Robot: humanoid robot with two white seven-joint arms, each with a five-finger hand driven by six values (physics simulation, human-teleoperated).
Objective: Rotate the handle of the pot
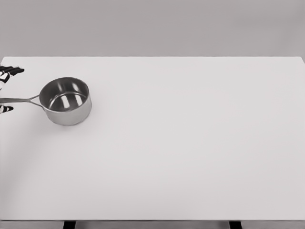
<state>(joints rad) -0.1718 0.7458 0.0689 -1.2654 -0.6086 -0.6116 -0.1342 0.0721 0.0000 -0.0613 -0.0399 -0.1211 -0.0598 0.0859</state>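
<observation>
Left hand: only partly seen at the 9 o'clock edge of the head view. Dark-tipped fingers are shown above the handle, and another fingertip just below it. They are held apart, on either side of the handle, but whether the handle is actually touched or clamped cannot be told, since most of the hand is cut off by the edge.

Pot handle: a thin metal bar, pointing toward 9 o'clock from the pot and running off toward the picture's edge between the fingertips.

Pot: a steel saucepan, standing upright and empty on the table, at the left side, well away from the middle.

Table: a plain white top; nothing else is seen on it.

Right hand: not shown anywhere.

Progress: the reach to the handle is judged to be done or nearly done. The turn itself appears to be left, as the handle is found at 9 o'clock with the fingers around it. A firm grip would probably be needed first.
</observation>
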